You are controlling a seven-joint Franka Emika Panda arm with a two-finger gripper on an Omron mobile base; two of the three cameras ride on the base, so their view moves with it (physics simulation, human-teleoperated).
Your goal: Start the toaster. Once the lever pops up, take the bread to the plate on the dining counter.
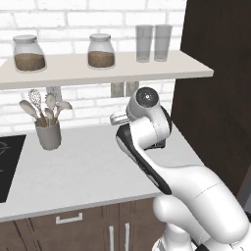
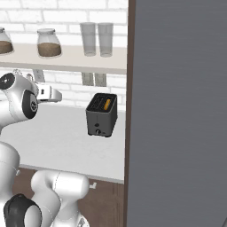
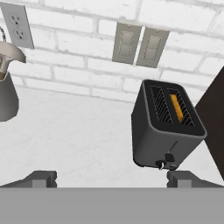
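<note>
Toaster (image 3: 166, 127) sits on the white surface (image 2: 57, 137) near the brick wall, close beside the tall dark panel (image 2: 177, 111) on its right; also seen from the right base camera (image 2: 102, 114). Bread (image 3: 176, 108) is down in the right-hand slot, only the golden top edge showing. Lever (image 3: 170, 157) and small knob (image 3: 161, 165) are low on the front face. End effector (image 3: 112, 178) is released, fingers (image 3: 38, 178) spread wide, holding nothing, hovering short of the toaster and apart from it. Judging from this, the start step is already done: lever is down and still has to pop up. Risks: lever is small and sits just beside the knob, so an off-centre push could catch the knob or slip off; a push with sideways force could slide or tip the light toaster toward the panel. Toaster is tucked near that panel, so the wrist could bump it on approach. Utensil cup (image 1: 48, 133) stands well left, low risk. Later, the slice sits deep in the slot, so a pinch could miss the thin edge.
</note>
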